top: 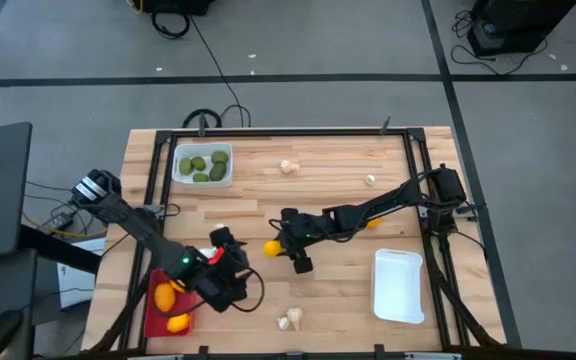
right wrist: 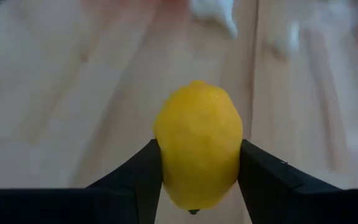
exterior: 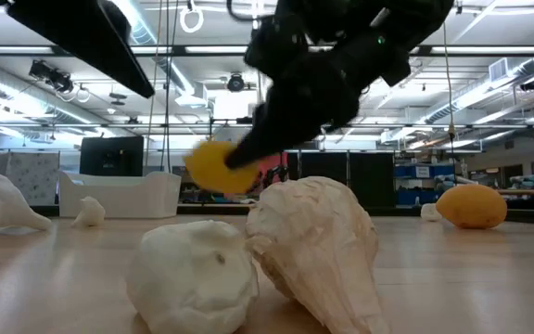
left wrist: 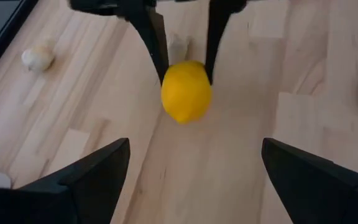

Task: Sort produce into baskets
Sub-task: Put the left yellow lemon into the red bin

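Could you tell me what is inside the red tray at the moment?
The red tray holds three yellow-orange fruits, one nearer the table's front edge. The left arm and its open left gripper cover part of the tray, so anything beneath them cannot be seen.

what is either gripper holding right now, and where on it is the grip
The right gripper is shut on a yellow fruit, its fingers pressing the fruit's two opposite sides around the middle. The left gripper is open and holds nothing.
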